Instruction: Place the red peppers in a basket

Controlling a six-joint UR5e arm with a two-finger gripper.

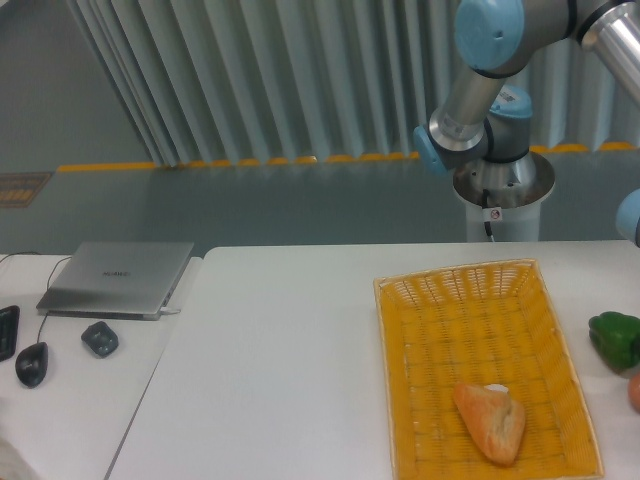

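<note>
The yellow-orange woven basket (440, 300) lies on the white table at the right, with a golden-brown bread roll (491, 421) in its near end. At the right edge of the frame a sliver of a red pepper (635, 392) shows on the table, mostly cut off. Just behind it sits a green bell pepper (616, 339). The arm's blue and silver joints (480, 95) rise behind the table and run out of the frame at the upper right. The gripper itself is out of view.
On the left table sit a closed grey laptop (118, 277), a small dark object (99, 338), a black mouse (31, 364) and the edge of a keyboard (6, 330). The robot's base pedestal (500, 195) stands behind the table.
</note>
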